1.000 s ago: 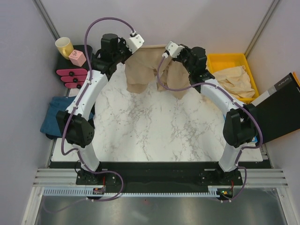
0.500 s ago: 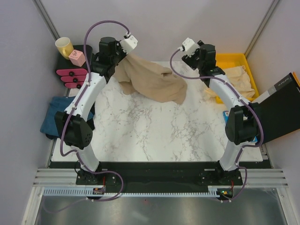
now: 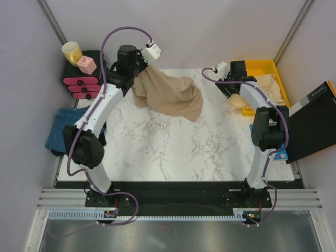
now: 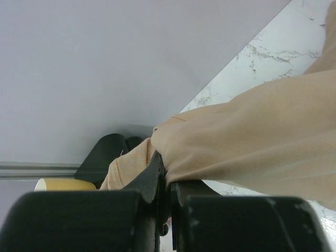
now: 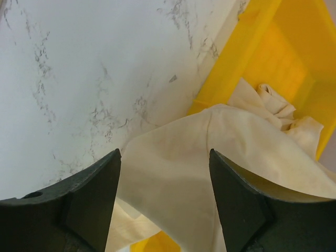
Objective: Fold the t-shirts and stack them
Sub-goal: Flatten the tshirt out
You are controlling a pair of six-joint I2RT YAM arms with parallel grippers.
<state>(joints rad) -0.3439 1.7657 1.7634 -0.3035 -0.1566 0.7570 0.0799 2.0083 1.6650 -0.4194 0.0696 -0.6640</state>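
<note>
Left gripper (image 4: 167,170) is clenched on a bunched edge of the tan tee (image 3: 170,94), up near the far left corner of the table (image 3: 173,152). The rest of the tee hangs off that one pinch and drapes crumpled across the far middle of the top, lowest folds on the marble. A one-point hold can't spread it flat, so my read is it needs a second corner gripped before any fold. Right gripper (image 5: 164,178) is empty, jaws apart, over the far right corner, right above the cream tee (image 5: 252,152) that spills over the rim of the yellow bin (image 5: 283,47) onto the table. It could be lined up to pick from the bin or just parked clear of the tan tee, can't tell which. Teal tee (image 3: 59,134) sits bunched beside the left edge, looks unfolded. No folded stack in view, so the task reads as early: lay-out step for the tan tee. Likely next: right arm crosses over, takes the free shoulder or hem, both arms pull taut and lower it flat mid-table. Risk: the fabric is doubled over itself, so finding the right corner is hard, and a grab through two layers would lock in a twist
</note>
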